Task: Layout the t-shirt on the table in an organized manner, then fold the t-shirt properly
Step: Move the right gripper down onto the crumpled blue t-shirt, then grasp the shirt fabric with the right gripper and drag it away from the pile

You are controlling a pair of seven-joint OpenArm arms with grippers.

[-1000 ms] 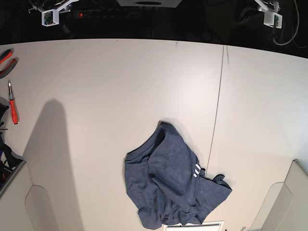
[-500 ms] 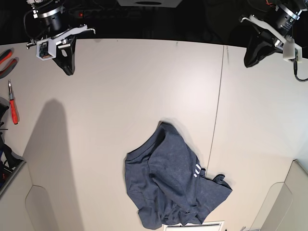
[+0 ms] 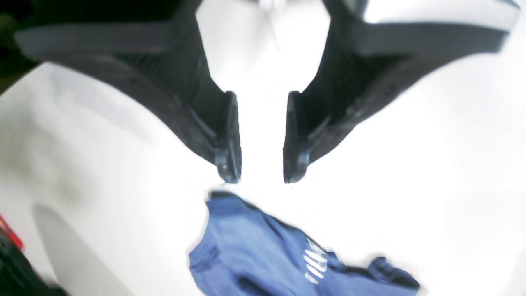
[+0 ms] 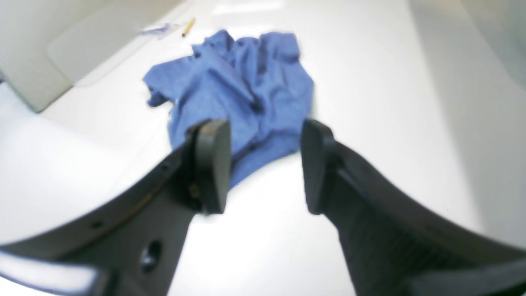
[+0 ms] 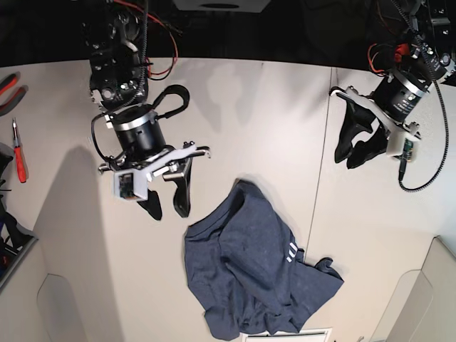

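The t-shirt (image 5: 249, 274), dark navy with a bit of white lettering, lies crumpled in a heap near the front of the table (image 5: 249, 114). My right gripper (image 5: 167, 208) hovers just left of the heap's upper edge, jaws open and empty. In the right wrist view its fingers (image 4: 211, 164) frame the t-shirt (image 4: 242, 82) lying ahead of them. My left gripper (image 5: 353, 158) hangs open over the table's right side, well away from the cloth. Seen from the left wrist, the left gripper (image 3: 259, 179) is empty over bare table.
A red-handled screwdriver (image 5: 19, 153) and red pliers (image 5: 8, 89) lie at the left edge. Lighter rounded panels sit at the front corners (image 5: 420, 299) (image 5: 43, 303). A thin dark seam (image 5: 324, 142) runs across the table. A pencil (image 4: 188, 27) lies beyond the shirt.
Both arms have swung down from the back edge over the table, the right one close to the shirt. Both grippers have gone from shut to open. The shirt has not moved.
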